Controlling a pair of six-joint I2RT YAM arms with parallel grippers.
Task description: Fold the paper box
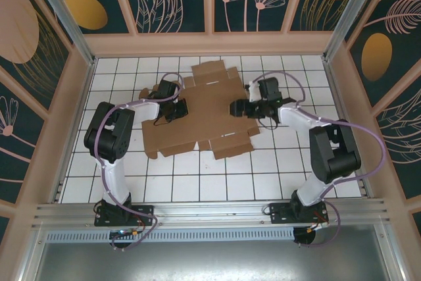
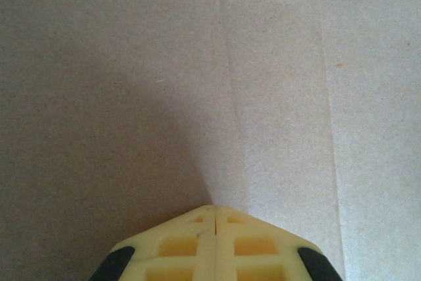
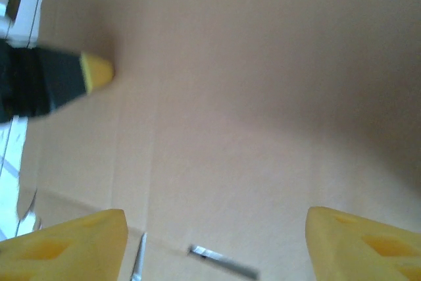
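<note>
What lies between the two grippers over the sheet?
Bare cardboard of the paper box spans the stretch between the left gripper and the right gripper, in the top view.

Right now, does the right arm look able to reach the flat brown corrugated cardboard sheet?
Probably yes: the right gripper hangs open directly over the cardboard sheet, with nothing between them.

White table [image 1: 276, 169] ruled in dark grid lines, brown cardboard box [image 1: 204, 113] lying on it as an unfolded sheet, centre to far side, flaps and tabs spread outward, grid squares showing all round, metal rail [image 1: 210, 212] along near edge.
</note>
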